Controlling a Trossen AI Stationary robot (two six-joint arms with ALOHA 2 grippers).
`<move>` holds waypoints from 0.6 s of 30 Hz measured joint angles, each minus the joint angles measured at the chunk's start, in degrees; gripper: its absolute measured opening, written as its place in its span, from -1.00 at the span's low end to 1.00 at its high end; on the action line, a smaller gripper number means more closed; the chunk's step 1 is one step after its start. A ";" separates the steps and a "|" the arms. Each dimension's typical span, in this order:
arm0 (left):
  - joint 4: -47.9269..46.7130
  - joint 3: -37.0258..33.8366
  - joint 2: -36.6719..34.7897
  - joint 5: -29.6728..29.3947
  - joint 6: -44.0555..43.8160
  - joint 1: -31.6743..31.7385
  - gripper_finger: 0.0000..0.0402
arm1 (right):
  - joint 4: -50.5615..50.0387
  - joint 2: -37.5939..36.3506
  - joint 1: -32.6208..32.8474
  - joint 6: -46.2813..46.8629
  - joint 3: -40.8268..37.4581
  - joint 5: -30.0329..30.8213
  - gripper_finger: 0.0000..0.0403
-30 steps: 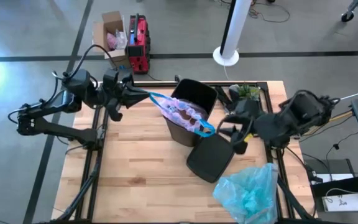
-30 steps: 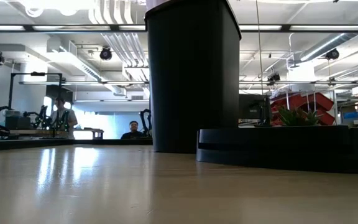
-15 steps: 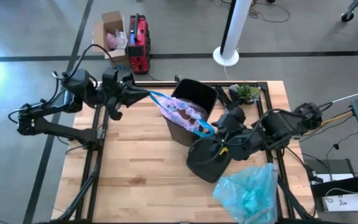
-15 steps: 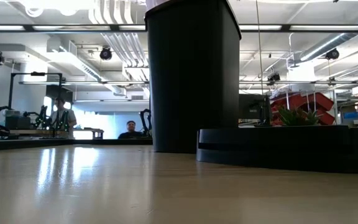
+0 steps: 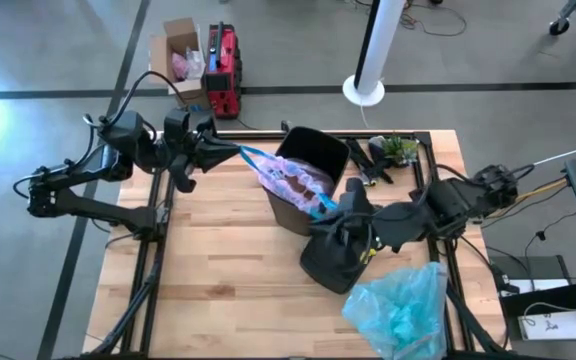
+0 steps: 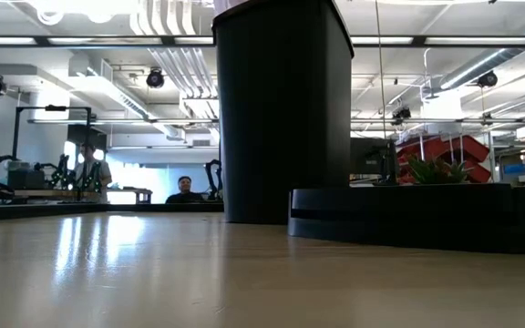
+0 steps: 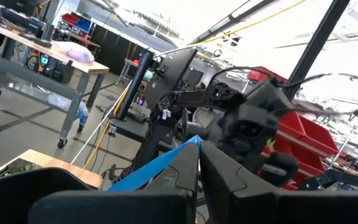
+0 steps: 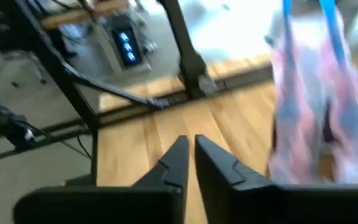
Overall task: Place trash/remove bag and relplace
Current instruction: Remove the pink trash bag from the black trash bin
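Note:
The pale pink bag (image 5: 293, 181) sits in the mouth of the black bin (image 5: 313, 150), bunched at the bin's near-left rim. One blue tie (image 5: 253, 156) runs left from it to my left gripper (image 5: 232, 152), which is shut on it. A second blue tie (image 5: 324, 207) hangs at the bag's right. My right gripper (image 5: 330, 216) is shut and empty just right of that tie, above the black lid (image 5: 330, 262). In the right wrist view my right gripper (image 8: 189, 148) is beside the bag (image 8: 316, 112). The trash heap is not in view. The light blue bag (image 5: 400, 308) lies at the near right. My left gripper pinches the blue tie's free end (image 7: 180, 151) between its two fingers. The fingers come level from the table's left and lie along the tie. The tie runs straight and taut from the fingertips to the bag, whose body stays in the bin.
A small green plant (image 5: 396, 147) and dark objects sit at the far right corner. The bin (image 6: 283, 109) and lid (image 6: 408, 219) fill the low view's middle. Bare wood lies at the table's near left. A red case and a cardboard box stand on the floor beyond the table.
My right gripper has gone toward the table's left, from over the lid's right part to over its left part, close to the bag's right blue tie. The bag and bin have stayed where they were.

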 joint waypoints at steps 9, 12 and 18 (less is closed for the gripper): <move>-0.07 0.00 -0.53 0.50 -0.35 0.00 -1.00 | -8.58 -1.17 0.15 4.89 4.32 4.82 -0.68; -0.07 0.00 -0.78 0.52 -0.33 0.00 -1.00 | -16.16 -2.30 1.10 10.66 7.39 5.66 -0.49; -0.09 0.00 -0.76 0.52 0.00 0.00 -1.00 | -30.90 -3.13 3.00 24.12 8.27 2.93 -0.08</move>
